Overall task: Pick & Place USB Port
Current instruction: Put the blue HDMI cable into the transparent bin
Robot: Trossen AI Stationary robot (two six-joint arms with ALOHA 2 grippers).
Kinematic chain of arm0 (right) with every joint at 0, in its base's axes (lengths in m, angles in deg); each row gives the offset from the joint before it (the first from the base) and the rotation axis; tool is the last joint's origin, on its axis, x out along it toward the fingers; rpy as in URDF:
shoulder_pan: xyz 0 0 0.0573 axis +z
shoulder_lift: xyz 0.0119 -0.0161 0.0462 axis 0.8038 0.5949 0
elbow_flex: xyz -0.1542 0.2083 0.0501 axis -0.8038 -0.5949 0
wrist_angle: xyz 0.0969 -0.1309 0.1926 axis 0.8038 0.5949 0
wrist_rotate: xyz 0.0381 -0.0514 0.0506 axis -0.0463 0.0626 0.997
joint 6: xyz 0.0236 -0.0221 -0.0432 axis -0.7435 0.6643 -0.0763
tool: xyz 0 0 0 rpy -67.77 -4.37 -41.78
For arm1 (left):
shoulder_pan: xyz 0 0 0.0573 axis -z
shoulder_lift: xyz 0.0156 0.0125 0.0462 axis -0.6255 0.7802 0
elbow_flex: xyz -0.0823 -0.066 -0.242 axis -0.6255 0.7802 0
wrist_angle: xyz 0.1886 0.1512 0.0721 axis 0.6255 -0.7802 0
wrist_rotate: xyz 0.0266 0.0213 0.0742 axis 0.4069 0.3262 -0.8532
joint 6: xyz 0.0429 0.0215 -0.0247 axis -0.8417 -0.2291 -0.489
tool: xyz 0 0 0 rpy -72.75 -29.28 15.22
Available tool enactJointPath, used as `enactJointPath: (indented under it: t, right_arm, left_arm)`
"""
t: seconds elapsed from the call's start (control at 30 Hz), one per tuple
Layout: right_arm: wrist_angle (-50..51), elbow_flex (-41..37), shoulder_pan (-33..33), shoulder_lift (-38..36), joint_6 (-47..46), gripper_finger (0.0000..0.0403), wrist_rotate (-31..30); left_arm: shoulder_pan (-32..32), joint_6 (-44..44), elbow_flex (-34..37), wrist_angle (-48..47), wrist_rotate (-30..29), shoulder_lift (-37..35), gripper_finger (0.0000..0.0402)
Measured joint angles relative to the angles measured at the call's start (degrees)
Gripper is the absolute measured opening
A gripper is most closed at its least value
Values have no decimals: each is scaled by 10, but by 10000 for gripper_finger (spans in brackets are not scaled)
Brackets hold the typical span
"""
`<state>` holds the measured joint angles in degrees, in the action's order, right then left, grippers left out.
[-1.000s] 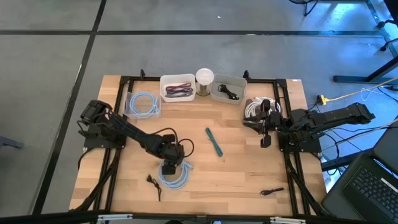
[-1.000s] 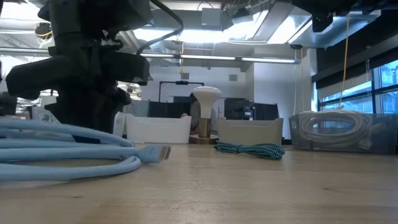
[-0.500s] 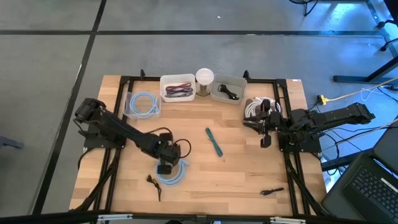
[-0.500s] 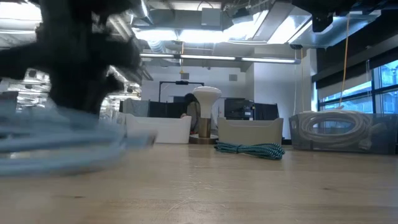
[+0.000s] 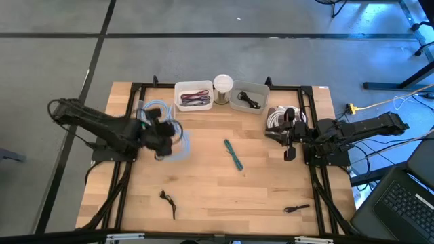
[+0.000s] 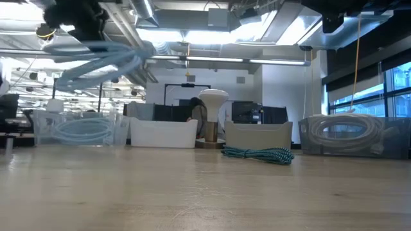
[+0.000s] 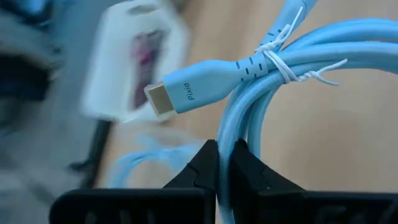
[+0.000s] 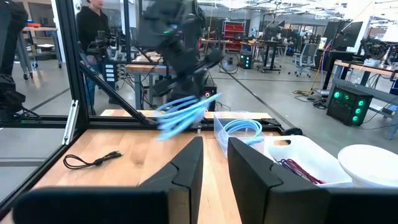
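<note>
While airborne, left claw pinches blue cable coil.

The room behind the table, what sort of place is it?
Most likely a robotics lab or open workshop. Past the wooden table stand rows of workbenches with equipment and office chairs, under exposed ceiling ducts. A person stands among them, and a laptop sits beside the table.
</note>
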<state>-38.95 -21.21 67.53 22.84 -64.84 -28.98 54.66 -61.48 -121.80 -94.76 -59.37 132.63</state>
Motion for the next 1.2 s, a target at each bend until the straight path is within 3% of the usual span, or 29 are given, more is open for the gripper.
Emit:
enactJointPath:
  t: [0.23,0.37,0.57,0.8,1.2]
  right_arm:
    - [0,0,0,0,0,77,0]
    - [0,0,0,0,0,77,0]
    - [0,0,0,0,0,77,0]
    - [0,0,0,0,0,77,0]
    - [0,0,0,0,0,77,0]
  left_arm:
    - [-126,-58,0,-99,-76,-50,10]
    - [-207,-140,0,-83,-109,-62,10]
    - [-337,-271,0,-15,-103,-62,10]
    - [-474,-382,7,73,-23,-62,10]
    - [-633,-501,150,212,135,-62,10]
